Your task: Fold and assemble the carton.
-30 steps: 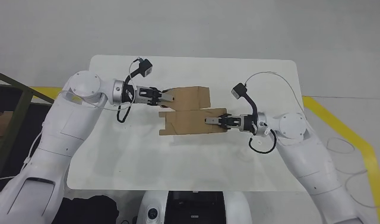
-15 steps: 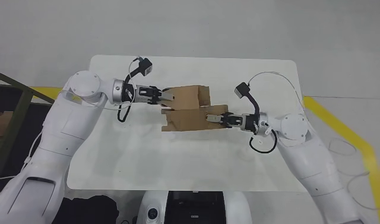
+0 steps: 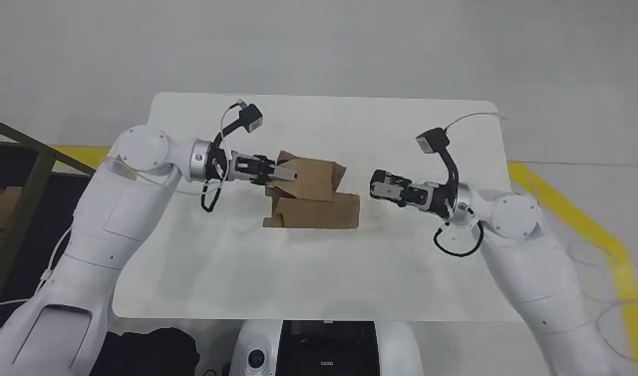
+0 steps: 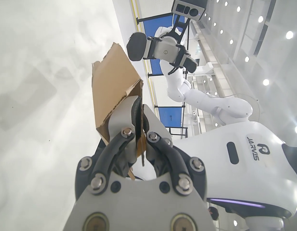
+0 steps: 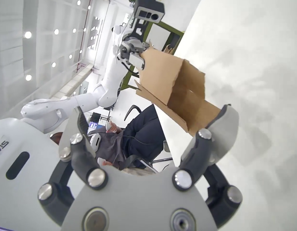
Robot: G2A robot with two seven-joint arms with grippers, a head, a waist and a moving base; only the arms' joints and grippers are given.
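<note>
A brown cardboard carton (image 3: pixel 314 191) is held partly unfolded above the middle of the white table (image 3: pixel 249 276), its panels raised into an open sleeve. My left gripper (image 3: pixel 284 174) is shut on the carton's left edge; in the left wrist view its fingers (image 4: pixel 125 118) pinch the cardboard panel (image 4: pixel 110 90). My right gripper (image 3: pixel 379 188) hovers open a short way right of the carton, touching nothing. In the right wrist view the carton (image 5: pixel 172 85) lies beyond the spread fingers (image 5: pixel 225 121), with the left gripper (image 5: pixel 136 60) clamped on its far end.
The table's right edge (image 3: pixel 503 216) runs beneath the right arm. A dark green frame (image 3: pixel 40 162) stands off the table's left side. Bare tabletop surrounds the carton at front and back.
My right gripper let go of the carton and drew back to the right, now open. The carton shifted and its panels rose from flatter to a more upright sleeve, still held by the left gripper.
</note>
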